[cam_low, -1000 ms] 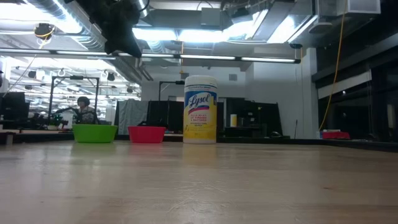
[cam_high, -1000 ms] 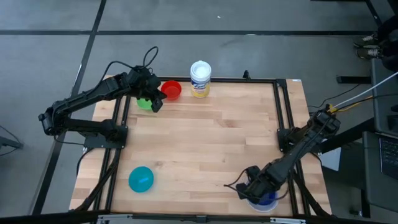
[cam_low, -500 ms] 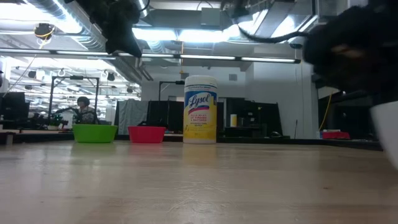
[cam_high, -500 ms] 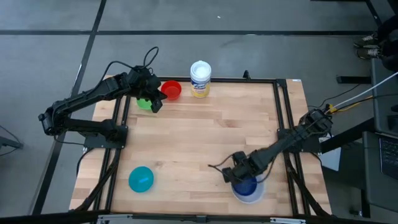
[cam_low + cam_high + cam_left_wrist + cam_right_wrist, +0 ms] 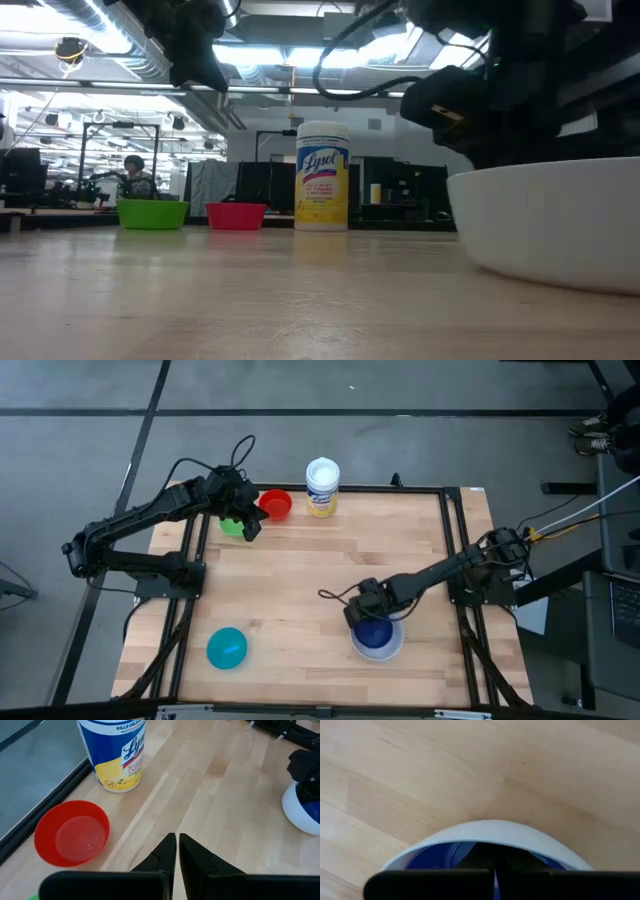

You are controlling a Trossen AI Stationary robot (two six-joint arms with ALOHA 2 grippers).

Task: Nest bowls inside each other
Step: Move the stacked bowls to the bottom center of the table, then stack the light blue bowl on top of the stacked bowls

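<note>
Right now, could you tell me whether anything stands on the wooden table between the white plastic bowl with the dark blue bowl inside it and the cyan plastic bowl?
Nothing visible does. Bare wooden table lies between the white plastic bowl, with the dark blue bowl nested inside under the right gripper, and the cyan plastic bowl.

table pale wood, smooth matt planks; white bowl and red bowl smooth plastic.
</note>
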